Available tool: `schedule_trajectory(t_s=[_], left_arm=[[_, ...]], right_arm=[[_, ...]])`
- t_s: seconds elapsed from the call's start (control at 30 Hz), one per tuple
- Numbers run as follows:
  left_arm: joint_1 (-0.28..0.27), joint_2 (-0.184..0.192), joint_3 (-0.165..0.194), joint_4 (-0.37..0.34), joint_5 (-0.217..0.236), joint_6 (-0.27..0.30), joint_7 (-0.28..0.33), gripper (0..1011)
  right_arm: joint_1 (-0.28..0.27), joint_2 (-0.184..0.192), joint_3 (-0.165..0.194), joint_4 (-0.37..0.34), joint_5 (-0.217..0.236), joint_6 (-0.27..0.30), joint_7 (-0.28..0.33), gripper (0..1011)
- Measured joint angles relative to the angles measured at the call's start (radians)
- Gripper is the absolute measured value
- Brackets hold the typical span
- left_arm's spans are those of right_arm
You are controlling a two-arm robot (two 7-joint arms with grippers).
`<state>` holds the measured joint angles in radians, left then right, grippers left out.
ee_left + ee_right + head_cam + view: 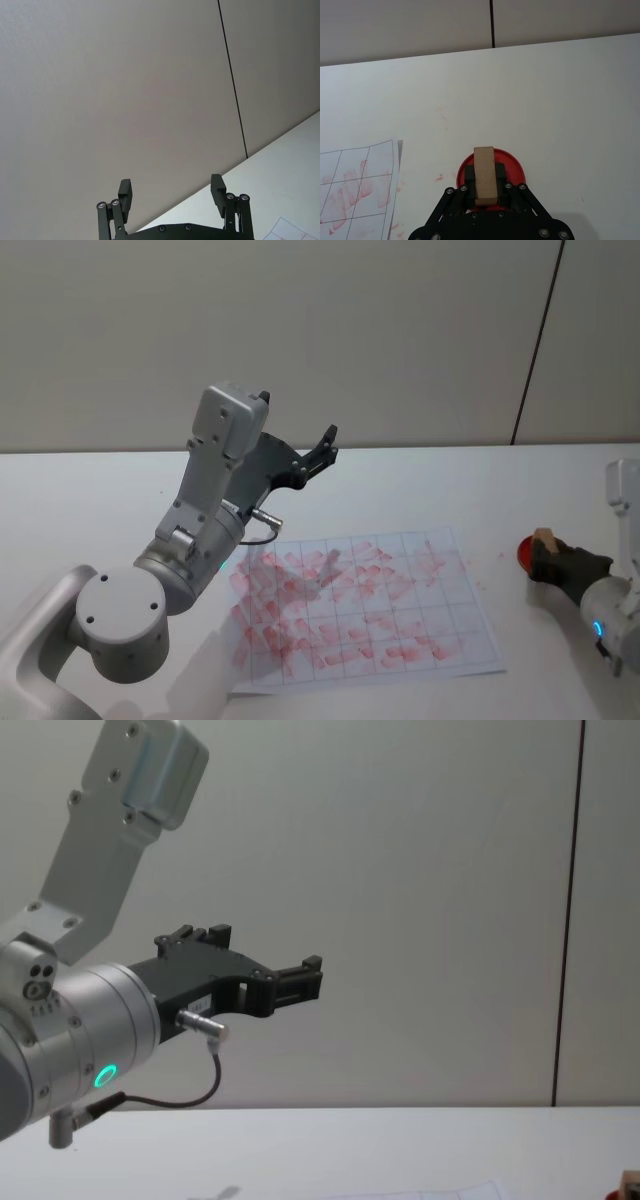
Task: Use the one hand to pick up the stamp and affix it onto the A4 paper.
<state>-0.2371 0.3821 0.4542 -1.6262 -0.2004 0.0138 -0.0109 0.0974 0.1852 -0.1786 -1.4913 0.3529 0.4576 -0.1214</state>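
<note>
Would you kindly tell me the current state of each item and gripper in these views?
left gripper: open, empty, raised above the table.
right gripper: shut on the stamp.
stamp: gripped upright over the red pad.
A4 paper: flat on the table, covered with red prints.

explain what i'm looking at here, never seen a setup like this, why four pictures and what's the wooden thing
This is a two-armed robot at a white table. There are four cameras: one on its head looking down, one on its chest looking across, and one on each wrist. The left gripper, a black two-fingered claw, is raised in the air, open and empty. The right gripper is shut on the stamp, a small wooden block, over a red round pad, probably ink. Between the arms lies the A4 paper, a gridded sheet with red stamp marks in many boxes.
</note>
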Motion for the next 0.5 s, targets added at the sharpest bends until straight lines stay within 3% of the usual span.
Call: schedule_trajectory(t_s=[0.5], left_arm=[[0.000, 0.000, 0.000, 0.000, 0.000, 0.000, 0.000, 1001]], right_arm=[[-0.009, -0.005, -0.014, -0.118, -0.041, 0.005, 0.021, 218]])
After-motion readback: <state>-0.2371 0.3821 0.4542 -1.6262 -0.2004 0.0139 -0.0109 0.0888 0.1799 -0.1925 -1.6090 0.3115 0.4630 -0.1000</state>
